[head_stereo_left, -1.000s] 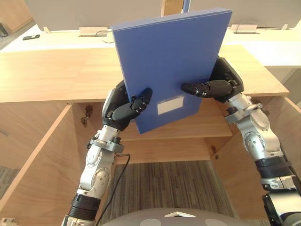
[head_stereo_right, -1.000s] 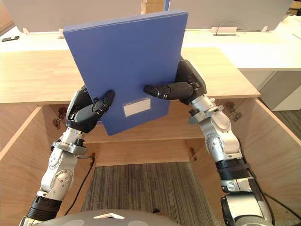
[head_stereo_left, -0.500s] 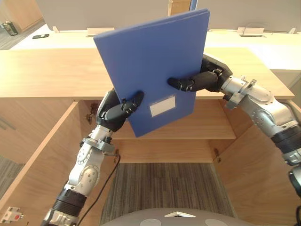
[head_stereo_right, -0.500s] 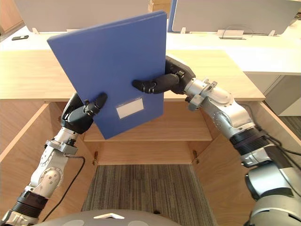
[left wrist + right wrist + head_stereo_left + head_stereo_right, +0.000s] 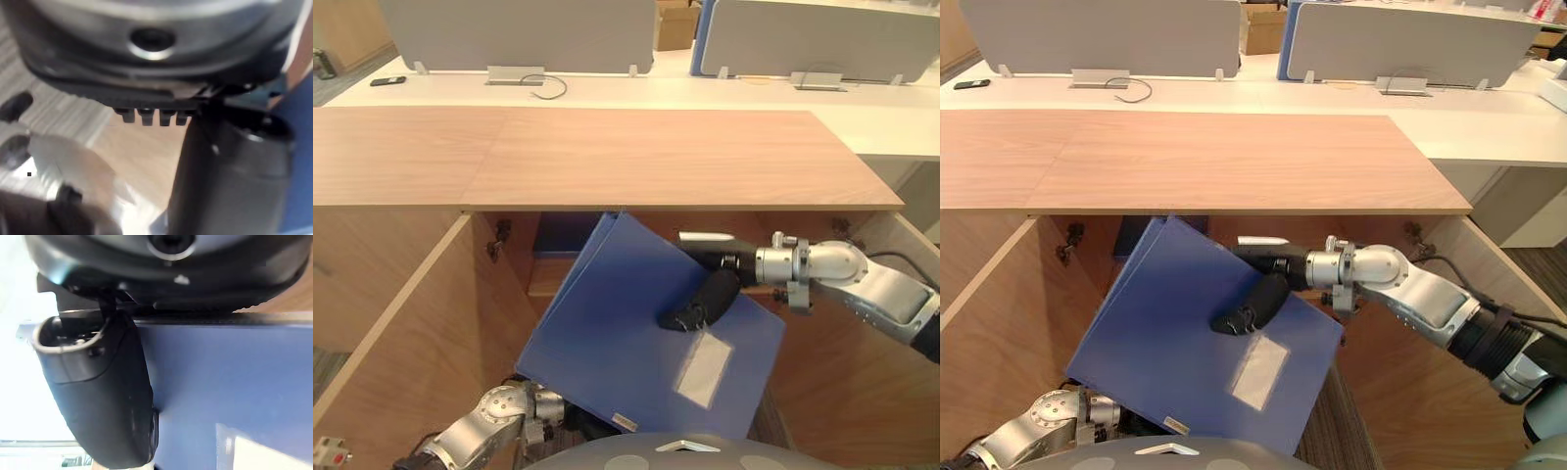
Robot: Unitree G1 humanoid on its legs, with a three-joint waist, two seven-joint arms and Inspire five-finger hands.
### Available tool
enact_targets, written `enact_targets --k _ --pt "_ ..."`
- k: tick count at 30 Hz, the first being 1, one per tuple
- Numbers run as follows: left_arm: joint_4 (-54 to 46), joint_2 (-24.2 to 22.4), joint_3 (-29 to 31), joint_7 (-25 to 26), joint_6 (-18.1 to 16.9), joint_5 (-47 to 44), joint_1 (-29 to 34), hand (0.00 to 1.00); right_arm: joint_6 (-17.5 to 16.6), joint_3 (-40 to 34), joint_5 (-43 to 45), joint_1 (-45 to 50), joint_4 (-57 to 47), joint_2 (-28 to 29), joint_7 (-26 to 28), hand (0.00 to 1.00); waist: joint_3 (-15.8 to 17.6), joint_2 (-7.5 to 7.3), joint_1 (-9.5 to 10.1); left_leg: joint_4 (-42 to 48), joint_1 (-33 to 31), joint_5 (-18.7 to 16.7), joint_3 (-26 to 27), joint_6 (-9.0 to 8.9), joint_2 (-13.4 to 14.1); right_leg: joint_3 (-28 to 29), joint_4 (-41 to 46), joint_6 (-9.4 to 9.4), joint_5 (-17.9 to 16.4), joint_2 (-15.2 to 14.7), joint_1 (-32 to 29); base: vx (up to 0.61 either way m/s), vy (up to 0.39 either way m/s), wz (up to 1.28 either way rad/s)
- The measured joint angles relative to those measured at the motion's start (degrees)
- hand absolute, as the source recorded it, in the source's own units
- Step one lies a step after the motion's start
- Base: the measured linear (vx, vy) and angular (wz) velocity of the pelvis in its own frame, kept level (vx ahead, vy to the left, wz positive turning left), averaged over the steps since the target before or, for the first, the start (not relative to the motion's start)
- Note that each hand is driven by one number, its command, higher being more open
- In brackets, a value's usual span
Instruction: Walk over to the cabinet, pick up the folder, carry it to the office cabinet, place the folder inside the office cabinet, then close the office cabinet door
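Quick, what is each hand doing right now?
Left hand: cannot be told, it is tucked under the blue folder.
Right hand: closed on the blue folder, thumb on its top face.

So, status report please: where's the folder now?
Right hand pinching blue folder, thumb on its face. Left hand beneath it. Folder tilted, in front of open cabinet; dark blue item on the shelf behind.

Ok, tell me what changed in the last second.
The folder came down from above the cabinet, tipped flatter, to in front of its opening. The right hand still grips its edge; the left hand has dropped beneath it. The doors stayed open.
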Motion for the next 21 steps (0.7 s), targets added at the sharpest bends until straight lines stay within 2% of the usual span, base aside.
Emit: enact_targets --k 1,3,6,8,10,11,13,14,15,16,17,18,19,21 --pt "5.96 -4.79 4.46 3.60 -0.22 3.82 -0.61 1.00 0.07 -0.11 -1.17 2.75 -1.03 0.25 1.98 0.00 -0.04 -0.08 0.69 0.01 -0.37 0.56 -0.26 -0.23 -0.01 -0.22 0.12 -0.04 -0.12 0.13 -0.31 -0.02 -0.039 0.11" --pt "13.87 -10.43 11.18 8.11 -1.65 11.04 -1.66 1.00 0.03 -2.91 -5.47 5.27 -1.23 1.81 2.76 0.00 -0.08 -0.18 0.99 0.02 -1.20 1.22 -0.31 -0.01 -0.07 -0.24 0.24 -0.04 -0.06 0.26 -1.22 -0.01 -0.025 0.02" --pt "26.39 -15.03 17.42 13.27 -1.63 20.79 -3.64 1.00 0.42 -4.28 -10.52 7.20 0.41 4.31 3.28 0.00 -0.21 -0.41 0.78 0.08 -1.25 1.48 -0.47 0.02 -0.02 -0.34 0.24 -0.05 -0.06 0.34 -1.25 0.01 -0.018 -0.01" --pt "31.67 -16.23 20.30 15.34 -1.52 24.14 -3.50 1.00 0.60 -4.50 -13.64 8.30 3.73 6.64 3.70 0.00 0.04 -0.97 0.78 0.21 -1.12 1.48 -0.48 0.02 -0.05 -0.15 0.23 -0.06 -0.04 0.33 -1.24 0.02 -0.005 -0.06" --pt "36.77 -17.11 23.78 18.40 -1.08 25.75 -2.89 1.00 0.81 -5.99 -17.15 10.21 11.95 11.30 3.95 0.00 0.51 -1.76 1.11 0.25 -1.15 1.48 -0.86 0.03 -0.27 -0.53 0.19 -0.03 0.00 0.22 -1.16 -0.01 0.000 0.06" --pt "37.70 -17.09 24.28 18.95 -1.00 25.74 -2.74 1.00 0.82 -6.61 -17.93 10.91 14.62 12.80 4.08 0.00 0.70 -1.75 1.18 0.26 -1.20 1.49 -1.07 0.04 -0.32 -0.75 0.17 -0.03 0.00 0.16 -1.14 -0.03 -0.001 0.13" --pt "39.94 -17.15 26.85 20.95 -0.28 25.63 -2.11 1.00 0.85 -10.12 -22.39 11.60 28.44 20.54 3.95 0.00 1.77 -1.66 1.44 0.23 -1.72 1.69 -1.96 0.33 -0.60 -1.55 0.14 0.04 0.03 -0.19 -1.45 -0.05 0.004 0.19" --pt "40.34 -17.24 27.57 21.28 -0.26 25.59 -2.09 1.00 0.85 -11.62 -23.26 11.58 32.38 22.56 3.90 0.00 1.92 -1.59 1.59 0.22 -2.16 1.83 -2.26 0.45 -0.71 -1.80 0.14 0.07 0.04 -0.32 -1.77 -0.08 0.010 0.20" --pt "40.86 -17.72 29.03 21.77 -0.24 25.42 -2.09 1.00 0.86 -16.11 -24.48 11.22 40.66 26.90 3.14 0.00 2.49 -1.24 2.11 0.21 -2.88 2.04 -2.67 0.62 -0.91 -2.14 0.08 0.27 0.17 -0.57 -2.35 -0.07 0.009 0.14" --pt "40.93 -18.11 29.75 21.85 -0.23 25.36 -2.11 1.00 0.89 -18.67 -25.33 10.88 44.74 29.10 1.96 0.00 2.96 -0.93 2.43 0.21 -3.09 2.12 -2.78 0.69 -1.01 -2.29 0.08 0.31 0.20 -0.69 -2.51 -0.07 0.017 0.16" --pt "40.99 -19.17 30.88 22.44 -0.23 25.08 -2.03 1.00 0.84 -25.26 -26.07 9.95 52.98 34.21 -2.69 0.00 3.77 -0.35 2.60 0.21 -3.32 2.29 -3.21 0.91 -1.30 -2.74 0.06 0.38 0.24 -0.99 -2.55 -0.06 0.026 0.19" --pt "40.98 -20.33 31.56 23.05 -0.24 24.90 -2.05 1.00 0.79 -30.60 -28.12 7.99 59.52 38.42 -9.07 0.00 4.76 1.14 2.53 0.21 -3.87 2.48 -3.70 1.19 -1.63 -3.17 -0.10 0.34 0.22 -1.33 -2.85 -0.06 0.033 0.20" --pt "40.98 -20.88 31.64 23.34 -0.25 24.88 -2.09 1.00 0.77 -32.72 -28.68 6.86 62.43 39.70 -12.19 0.00 5.41 1.89 2.50 0.21 -4.10 2.58 -3.86 1.34 -1.84 -3.28 -0.28 0.36 0.26 -1.52 -2.94 -0.06 0.041 0.20" --pt "40.50 -22.18 31.69 24.07 -0.39 24.36 -2.47 1.00 1.13 -39.31 -27.47 2.84 71.88 41.32 -20.01 0.00 6.34 4.36 2.69 0.26 -6.53 3.15 -4.92 1.89 -2.48 -4.15 -1.67 1.10 1.90 -2.06 -4.07 -0.01 0.036 0.23"
